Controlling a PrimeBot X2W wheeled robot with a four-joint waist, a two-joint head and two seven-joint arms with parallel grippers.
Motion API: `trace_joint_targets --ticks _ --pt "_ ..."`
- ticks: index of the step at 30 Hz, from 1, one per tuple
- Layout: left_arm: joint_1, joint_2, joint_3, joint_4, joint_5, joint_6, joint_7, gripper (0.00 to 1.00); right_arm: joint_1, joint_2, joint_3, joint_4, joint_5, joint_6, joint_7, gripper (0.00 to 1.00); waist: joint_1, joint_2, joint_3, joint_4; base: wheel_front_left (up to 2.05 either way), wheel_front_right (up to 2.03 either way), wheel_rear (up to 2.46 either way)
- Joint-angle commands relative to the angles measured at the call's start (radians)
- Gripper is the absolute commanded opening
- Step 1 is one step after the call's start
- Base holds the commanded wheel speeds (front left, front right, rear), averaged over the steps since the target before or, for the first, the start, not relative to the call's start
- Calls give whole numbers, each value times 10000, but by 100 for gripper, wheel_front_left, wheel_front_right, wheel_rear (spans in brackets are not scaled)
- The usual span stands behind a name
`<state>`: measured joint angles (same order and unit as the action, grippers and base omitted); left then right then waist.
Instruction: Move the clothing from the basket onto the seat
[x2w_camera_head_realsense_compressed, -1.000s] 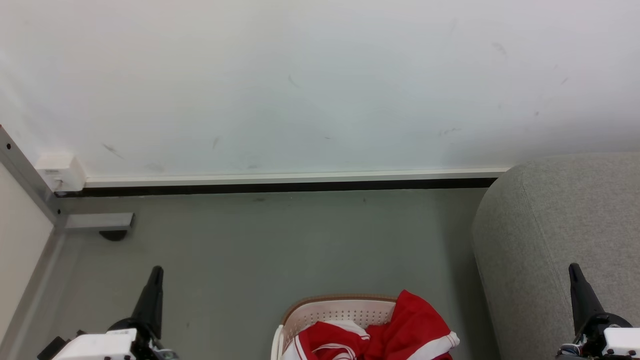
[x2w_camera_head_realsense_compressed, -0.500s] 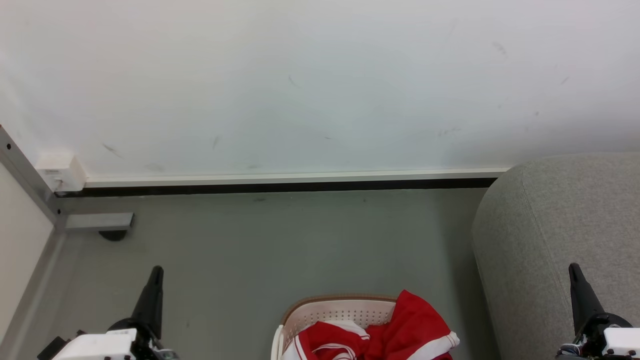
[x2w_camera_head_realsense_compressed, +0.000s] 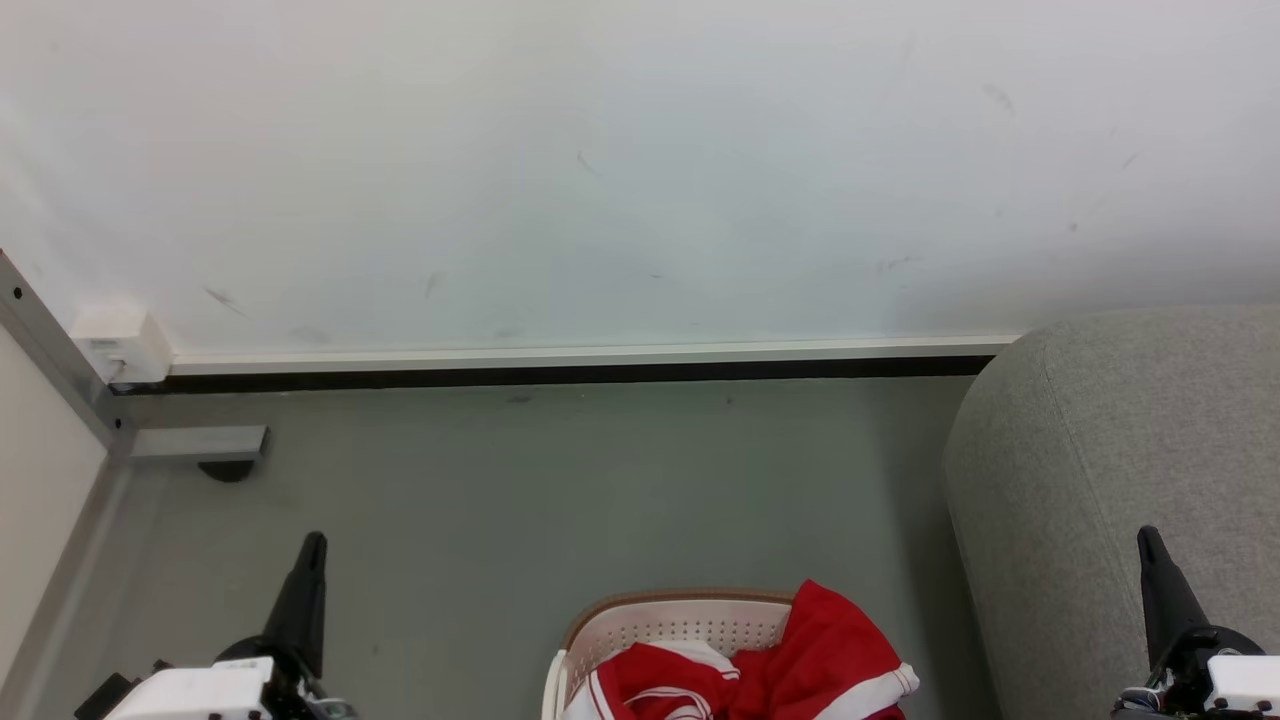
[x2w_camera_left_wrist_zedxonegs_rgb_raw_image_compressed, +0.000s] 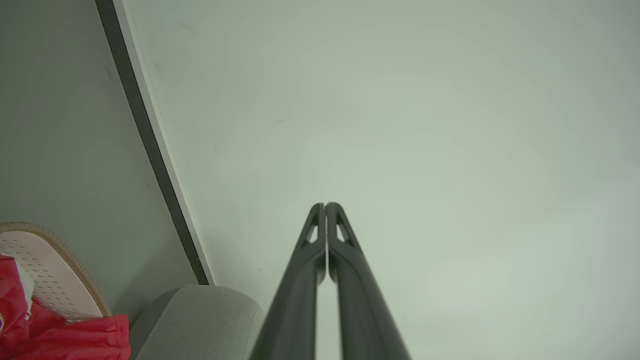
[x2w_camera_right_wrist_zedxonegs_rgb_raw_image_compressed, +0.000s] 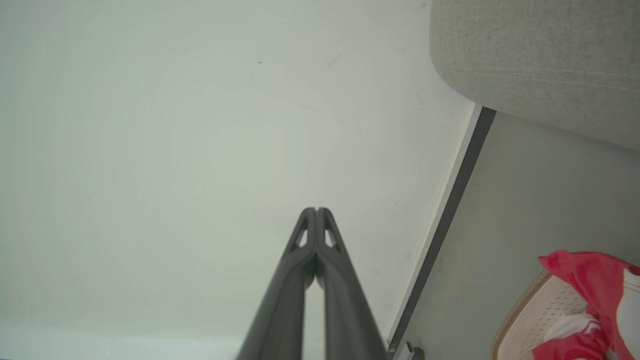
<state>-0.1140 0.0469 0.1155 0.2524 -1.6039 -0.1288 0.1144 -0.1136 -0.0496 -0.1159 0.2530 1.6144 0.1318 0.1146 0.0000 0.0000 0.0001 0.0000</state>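
In the head view the left claw (x2w_camera_head_realsense_compressed: 313, 545) is sitting at 7 o'clock and the right claw (x2w_camera_head_realsense_compressed: 1146, 538) at 5 o'clock, both pointing toward 12. Each wrist view is showing its own two dark fingers (x2w_camera_left_wrist_zedxonegs_rgb_raw_image_compressed: 350, 280) pressing together tip to tip, with nothing between them. Between the claws, at 6 o'clock, the basket (x2w_camera_head_realsense_compressed: 680, 628) is standing on the grey floor (x2w_camera_head_realsense_compressed: 560, 480). Red, white-striped clothing (x2w_camera_head_realsense_compressed: 830, 650) is lying heaped in it, one fold draping over the brown rim (x2w_camera_head_realsense_compressed: 690, 594) on the side toward 3 o'clock. The seat (x2w_camera_head_realsense_compressed: 1120, 440) is rising at 4 o'clock, near the basket but apart from it, behind the right claw. Beyond, a dark baseboard (x2w_camera_head_realsense_compressed: 580, 373) is running under the scuffed white wall (x2w_camera_head_realsense_compressed: 600, 180) at 12 o'clock.
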Motion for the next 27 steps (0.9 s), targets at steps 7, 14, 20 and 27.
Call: trace_joint_targets --ticks 7,14,20,27 --pt "206 -78 -28 204 11 34 -43 100 185 68 58 208 -2 0 -31 100 0 0 2 0 0 0 0" --pt "164 -64 -215 -60 67 28 -410 100 125 57 426 -65 -77 -1 -358 100 0 0 30 -10 0 0 0" --pt "108 -53 -308 -253 566 22 -694 100 43 39 730 -310 -253 -2 -662 100 0 0 75 -28 0 0 0" --pt "58 -40 -295 -536 1620 16 -1008 100 -62 -74 1091 -442 -947 -3 -1004 100 0 0 127 -54 0 0 0"
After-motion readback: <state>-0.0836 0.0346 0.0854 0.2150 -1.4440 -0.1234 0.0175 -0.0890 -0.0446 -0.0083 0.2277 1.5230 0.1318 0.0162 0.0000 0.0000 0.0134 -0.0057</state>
